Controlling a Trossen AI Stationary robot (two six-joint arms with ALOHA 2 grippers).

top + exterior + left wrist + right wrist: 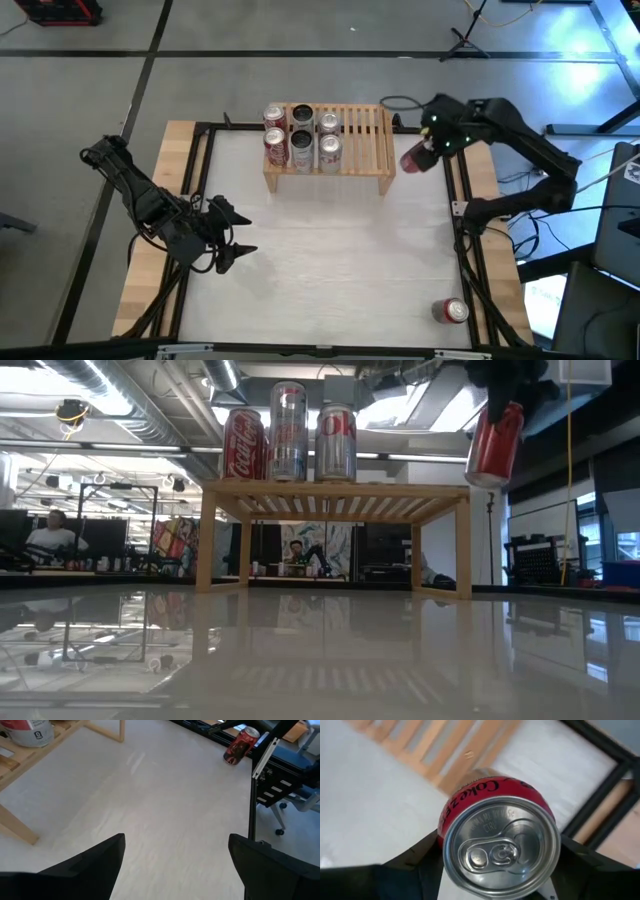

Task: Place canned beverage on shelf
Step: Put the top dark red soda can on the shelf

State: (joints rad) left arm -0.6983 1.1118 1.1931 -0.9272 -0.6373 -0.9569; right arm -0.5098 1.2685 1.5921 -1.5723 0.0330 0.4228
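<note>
Red and smooth, a metal can [497, 832] sits clamped between the right gripper's [428, 150] jaws, silver top and pull tab facing the wrist camera. It hangs tilted in the air, off the table [330, 260], just beside the open end of the shelf [365, 135]. Beyond the jaws, that pale slatted wooden rack carries six cans [300, 137] crowded at its far end. Far across the white tabletop, the left gripper [235, 240] waits, jaws apart. One more red can [450, 311] lies near the table's edge.
</note>
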